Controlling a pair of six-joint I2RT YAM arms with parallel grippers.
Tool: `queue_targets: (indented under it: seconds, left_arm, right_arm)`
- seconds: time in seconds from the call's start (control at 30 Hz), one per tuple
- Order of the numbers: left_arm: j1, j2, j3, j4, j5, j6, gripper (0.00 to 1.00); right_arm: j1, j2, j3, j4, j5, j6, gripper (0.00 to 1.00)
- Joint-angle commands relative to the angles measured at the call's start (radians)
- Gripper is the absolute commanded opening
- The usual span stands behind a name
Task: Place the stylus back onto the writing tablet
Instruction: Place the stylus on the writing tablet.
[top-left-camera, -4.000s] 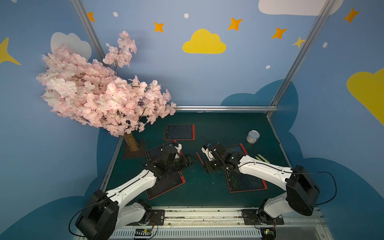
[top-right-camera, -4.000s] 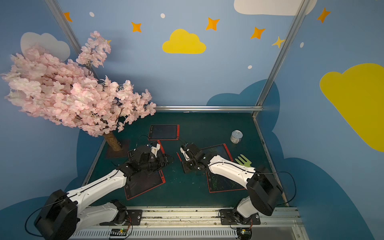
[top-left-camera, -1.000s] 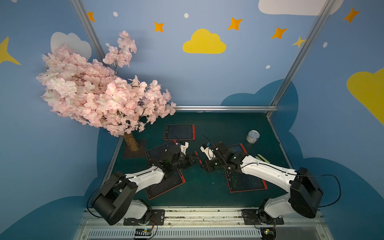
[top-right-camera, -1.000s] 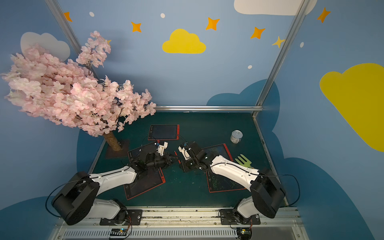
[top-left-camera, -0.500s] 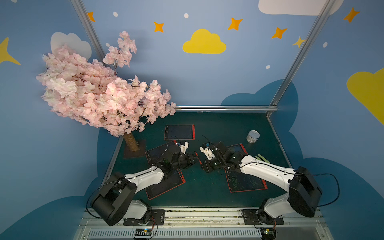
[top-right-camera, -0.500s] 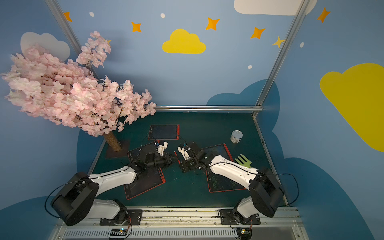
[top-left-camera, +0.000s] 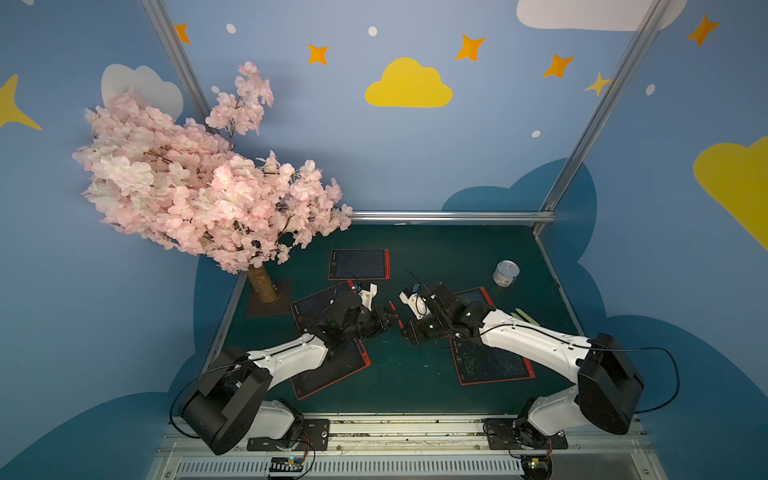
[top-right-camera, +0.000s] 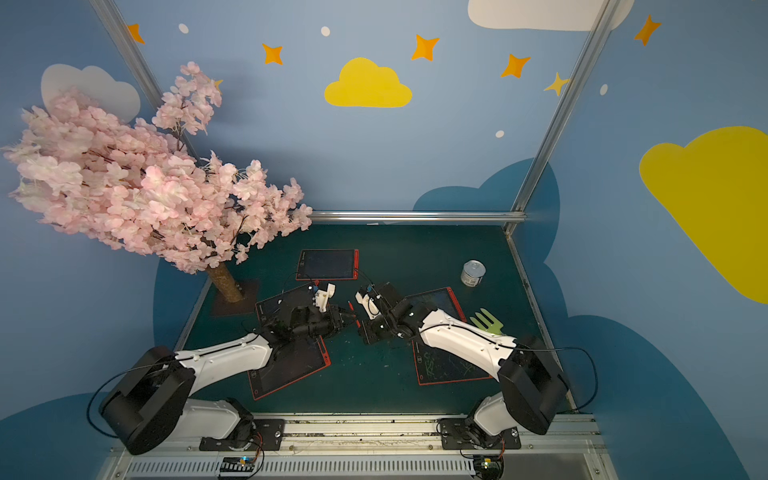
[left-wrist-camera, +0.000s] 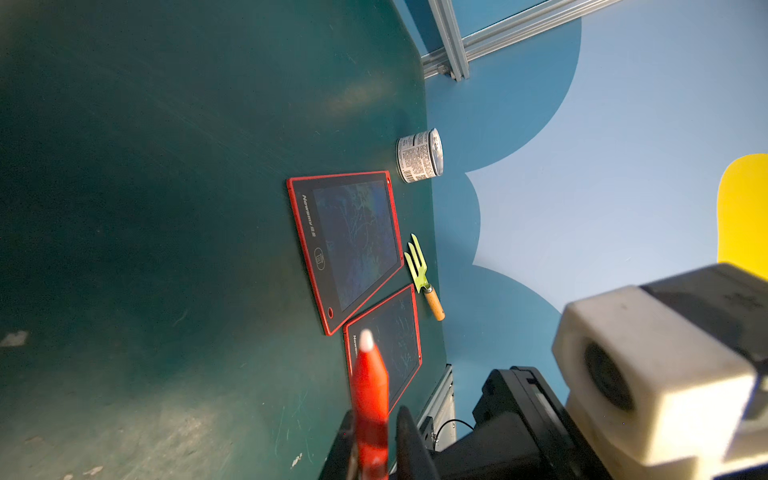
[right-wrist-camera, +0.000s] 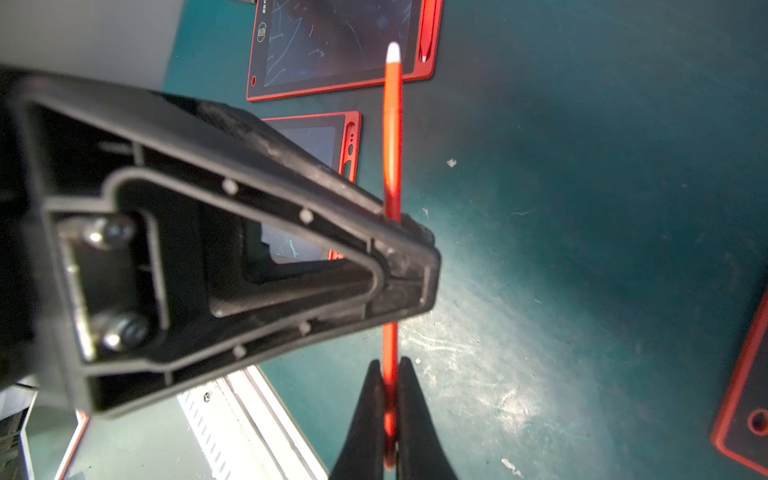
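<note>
While both arms reach toward the middle of the green worktop (top-left-camera: 436, 257), we see in both top views the left claw (top-left-camera: 386, 320) and the right claw (top-left-camera: 405, 331) meeting tip to tip. The red stylus (top-left-camera: 392, 306) shows only as a sliver between them, raised off the surface. One red-framed writing tablet (top-left-camera: 359, 264) lies toward the far edge, and others lie under and beside each arm.

From the left wrist, the stylus (left-wrist-camera: 369, 386) juts out of the left claw with its white tip leading. The fingers (left-wrist-camera: 409, 440) stand narrow around it, but a thin dark gap shows on one side. We cannot tell whether they pinch it or merely bracket it.

From the right wrist, the right claw's black fingers (right-wrist-camera: 365, 424) are clamped on the back end of the shaft. The left claw's body crosses the shaft further along. The white tip hangs over the rim of one tablet, and a neighbouring tablet (right-wrist-camera: 311, 141) shows a side holder that looks empty to us. That holder is our guess at the destination.

We judge the stylus light, stiff and slick, a thin plastic rod that can swivel in a single pinch. We think the best hold is square across the shaft near the back, leaving the tip end free to seat in a holder.
</note>
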Motion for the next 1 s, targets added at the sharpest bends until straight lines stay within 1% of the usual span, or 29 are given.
queue_targets:
  seconds: [0.0, 0.13, 0.3, 0.4, 0.53, 0.63, 0.77, 0.9, 0.97]
  left_arm:
    - [-0.011, -0.029, -0.022, 0.048, -0.022, 0.007, 0.15]
    - [-0.014, -0.044, -0.034, 0.053, -0.046, 0.004, 0.13]
    - [-0.015, -0.044, -0.033, 0.056, -0.048, 0.007, 0.12]
    - [-0.016, -0.039, -0.033, 0.062, -0.046, 0.006, 0.08]
    - [-0.016, -0.040, -0.031, 0.061, -0.048, 0.012, 0.07]
    - [-0.016, -0.048, -0.021, 0.015, -0.055, 0.027, 0.07]
    - [-0.015, -0.079, -0.006, -0.077, -0.079, 0.055, 0.07]
    - [-0.015, -0.122, 0.014, -0.197, -0.112, 0.089, 0.07]
    - [-0.015, -0.144, 0.028, -0.270, -0.137, 0.107, 0.07]
  right_arm:
    - [-0.007, 0.018, 0.024, 0.011, -0.011, 0.015, 0.00]
    - [-0.007, 0.018, 0.025, 0.013, -0.018, 0.019, 0.00]
    - [-0.010, 0.018, 0.026, 0.015, -0.021, 0.018, 0.00]
    - [-0.010, 0.017, 0.024, 0.015, -0.023, 0.017, 0.00]
    - [-0.011, 0.010, 0.024, 0.015, -0.023, 0.019, 0.05]
    - [-0.013, 0.002, 0.023, 0.014, -0.023, 0.024, 0.12]
    - [-0.024, -0.035, 0.015, 0.006, -0.035, 0.028, 0.30]
    - [-0.030, -0.100, -0.010, -0.014, -0.024, 0.009, 0.43]
    - [-0.030, -0.141, -0.034, -0.027, -0.004, 0.003, 0.57]
